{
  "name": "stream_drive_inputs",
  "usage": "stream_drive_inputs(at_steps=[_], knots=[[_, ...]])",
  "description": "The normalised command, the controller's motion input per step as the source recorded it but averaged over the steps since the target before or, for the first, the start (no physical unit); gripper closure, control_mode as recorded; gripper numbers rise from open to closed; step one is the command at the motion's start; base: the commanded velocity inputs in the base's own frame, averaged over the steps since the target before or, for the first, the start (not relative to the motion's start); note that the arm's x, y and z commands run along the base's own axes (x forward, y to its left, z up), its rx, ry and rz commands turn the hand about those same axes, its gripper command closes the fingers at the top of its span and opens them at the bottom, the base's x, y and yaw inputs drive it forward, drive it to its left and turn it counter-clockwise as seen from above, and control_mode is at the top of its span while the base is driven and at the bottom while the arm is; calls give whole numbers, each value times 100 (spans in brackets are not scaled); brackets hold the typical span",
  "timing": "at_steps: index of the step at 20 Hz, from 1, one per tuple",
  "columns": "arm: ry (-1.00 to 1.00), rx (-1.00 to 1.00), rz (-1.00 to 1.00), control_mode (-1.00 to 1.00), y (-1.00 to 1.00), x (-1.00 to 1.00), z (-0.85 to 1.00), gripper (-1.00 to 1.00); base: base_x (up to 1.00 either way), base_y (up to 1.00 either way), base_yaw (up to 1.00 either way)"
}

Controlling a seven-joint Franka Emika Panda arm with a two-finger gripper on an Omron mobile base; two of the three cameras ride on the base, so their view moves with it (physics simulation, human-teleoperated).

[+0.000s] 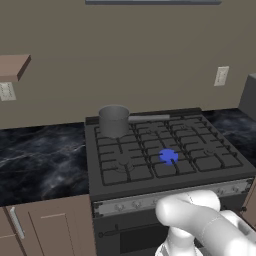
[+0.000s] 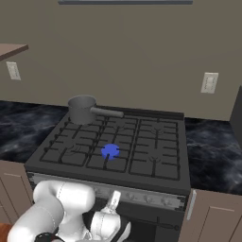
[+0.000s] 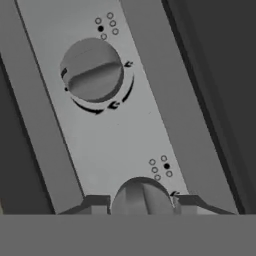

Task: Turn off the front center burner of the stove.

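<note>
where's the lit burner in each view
Left base view: the burner glows blue right of centre, front row of the stove.
Right base view: left of centre.
Hand view: knobs and silver strip fill the frame instead.
Shared landmark: the pot at rear left.

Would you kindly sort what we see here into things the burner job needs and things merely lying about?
Needed for the job:
- wide black gas stove
- front center burner with blue flame
- round silver knob flanked by the robot's hand

Just lying about:
- grey metal saucepan on the back left grate
- second round silver knob
- white wall outlet
- dark marble counter
</note>
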Motion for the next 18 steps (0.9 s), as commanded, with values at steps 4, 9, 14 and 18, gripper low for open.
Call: stream_drive_inputs(at_steps=[4, 9, 14, 18], knots=[[-4, 50, 7, -100, 21, 22, 24, 100, 0, 0, 0], [0, 50, 7, -100, 14, 25, 31, 100, 0, 0, 0], [0, 53, 5, -100, 2, 22, 29, 100, 0, 0, 0], [0, 54, 3, -100, 1, 18, 27, 100, 0, 0, 0]])
